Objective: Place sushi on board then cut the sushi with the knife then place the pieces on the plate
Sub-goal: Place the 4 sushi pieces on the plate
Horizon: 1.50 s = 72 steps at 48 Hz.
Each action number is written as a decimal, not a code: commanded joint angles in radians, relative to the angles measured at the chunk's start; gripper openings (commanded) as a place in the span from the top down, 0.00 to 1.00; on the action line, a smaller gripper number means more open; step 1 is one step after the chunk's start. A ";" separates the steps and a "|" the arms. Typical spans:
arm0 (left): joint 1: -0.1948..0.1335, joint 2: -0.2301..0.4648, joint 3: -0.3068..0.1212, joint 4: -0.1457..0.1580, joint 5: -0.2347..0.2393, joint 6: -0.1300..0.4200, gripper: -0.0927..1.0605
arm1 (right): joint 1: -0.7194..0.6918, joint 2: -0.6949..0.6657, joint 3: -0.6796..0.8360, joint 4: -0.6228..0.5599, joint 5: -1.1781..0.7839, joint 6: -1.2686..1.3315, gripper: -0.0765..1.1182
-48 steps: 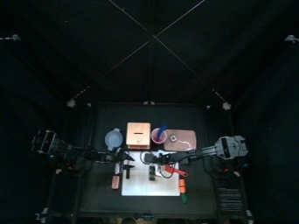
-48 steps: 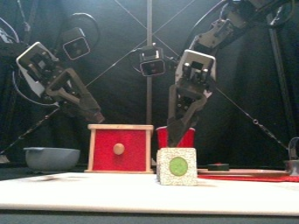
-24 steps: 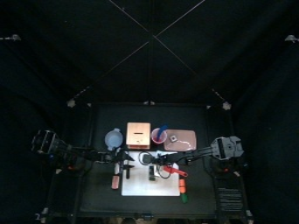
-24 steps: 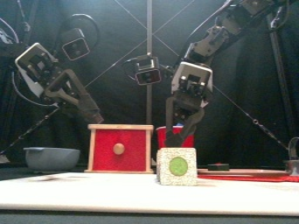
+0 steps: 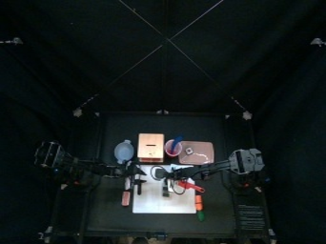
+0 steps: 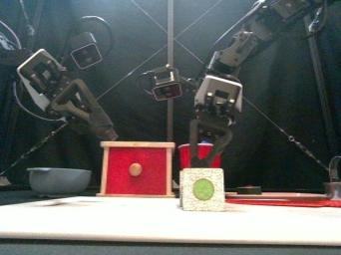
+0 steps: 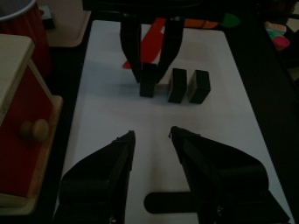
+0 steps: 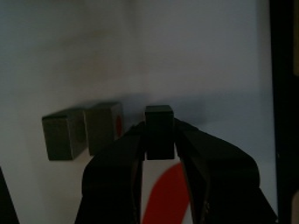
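Sushi blocks (image 7: 177, 85) stand on the white cutting board (image 7: 117, 114), three already apart. The right gripper (image 8: 159, 131) has its jaws closed on one; the left gripper (image 7: 151, 134) holds its jaws open, empty. Plating is left.

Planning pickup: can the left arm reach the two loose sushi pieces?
Probably yes: left gripper's jaws open, bare board up to both sushi pieces; right gripper with another piece sits close beside.
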<state>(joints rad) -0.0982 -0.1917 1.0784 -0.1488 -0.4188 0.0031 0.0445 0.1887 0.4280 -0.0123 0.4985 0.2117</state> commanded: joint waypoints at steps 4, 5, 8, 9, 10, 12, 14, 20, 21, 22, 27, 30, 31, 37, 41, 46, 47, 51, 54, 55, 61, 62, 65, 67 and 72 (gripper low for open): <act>0.003 -0.005 -0.009 -0.002 -0.006 0.000 0.24 | -0.032 -0.147 0.032 0.008 0.040 0.006 0.44; 0.003 -0.005 -0.009 -0.002 -0.006 0.000 0.24 | -0.040 -0.160 0.041 0.009 0.044 0.006 0.44; 0.003 -0.005 -0.009 -0.002 -0.005 -0.002 0.24 | -0.063 -0.201 0.074 0.014 0.048 0.006 0.44; 0.002 -0.005 -0.008 -0.002 -0.006 -0.002 0.24 | -0.075 -0.222 0.092 0.017 0.049 0.006 0.44; 0.002 -0.005 -0.009 -0.002 -0.006 -0.002 0.24 | -0.084 -0.236 0.104 0.018 0.051 0.006 0.44; 0.003 -0.005 -0.009 -0.002 -0.005 -0.002 0.24 | -0.104 -0.265 0.130 0.021 0.052 0.006 0.44; 0.003 -0.005 -0.009 0.000 -0.006 -0.002 0.25 | -0.123 -0.295 0.158 0.023 0.052 0.006 0.44; 0.002 -0.005 -0.009 -0.002 -0.005 -0.002 0.25 | -0.186 -0.373 0.241 0.031 0.054 0.006 0.44; 0.002 -0.005 -0.009 0.000 -0.005 -0.002 0.25 | -0.196 -0.383 0.253 0.031 0.054 0.006 0.44; 0.003 -0.005 -0.009 -0.002 -0.006 -0.002 0.25 | -0.213 -0.399 0.272 0.029 0.054 0.006 0.44; 0.003 -0.005 -0.011 -0.002 -0.006 -0.002 0.25 | -0.272 -0.433 0.325 0.021 0.054 0.005 0.44; 0.006 -0.005 -0.012 -0.002 -0.006 0.000 0.25 | -0.308 -0.436 0.350 0.015 0.051 0.005 0.44; 0.006 -0.005 -0.012 -0.002 -0.006 0.000 0.25 | -0.325 -0.436 0.359 0.012 0.051 0.005 0.44; 0.009 -0.005 -0.012 -0.002 -0.005 -0.002 0.25 | -0.387 -0.413 0.371 -0.011 0.034 0.003 0.44; 0.008 -0.005 -0.012 -0.002 -0.006 -0.003 0.25 | -0.414 -0.394 0.368 -0.025 0.014 0.003 0.42; 0.009 -0.005 -0.012 -0.002 -0.006 -0.003 0.25 | -0.434 -0.367 0.365 -0.038 0.008 0.002 0.38; 0.008 -0.005 -0.012 -0.002 -0.006 -0.003 0.25 | -0.434 -0.360 0.364 -0.040 0.006 0.002 0.37; 0.008 -0.005 -0.014 -0.003 -0.006 -0.003 0.25 | -0.430 -0.341 0.364 -0.041 0.008 0.002 0.33; 0.008 -0.005 -0.012 -0.003 -0.005 -0.003 0.25 | -0.430 -0.336 0.364 -0.041 0.008 0.002 0.29; 0.008 -0.005 -0.014 -0.003 -0.006 -0.003 0.25 | -0.428 -0.336 0.365 -0.041 0.008 0.002 0.28; 0.009 -0.005 -0.014 -0.003 -0.006 -0.002 0.25 | -0.428 -0.348 0.365 -0.040 0.008 0.003 0.23; 0.009 -0.005 -0.014 -0.003 -0.006 -0.002 0.25 | -0.428 -0.353 0.365 -0.040 0.008 0.002 0.22; 0.008 -0.005 -0.014 -0.003 -0.005 -0.003 0.25 | -0.428 -0.367 0.364 -0.035 0.008 0.003 0.21; 0.008 -0.005 -0.014 -0.003 -0.005 -0.003 0.25 | -0.426 -0.377 0.362 -0.032 0.008 0.003 0.21; 0.008 -0.005 -0.014 -0.003 -0.005 -0.003 0.25 | -0.391 -0.402 0.357 -0.009 0.003 0.003 0.21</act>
<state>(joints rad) -0.0920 -0.1917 1.0784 -0.1503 -0.4188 0.0015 -0.3758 -0.1657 0.8084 -0.0399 0.5093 0.2148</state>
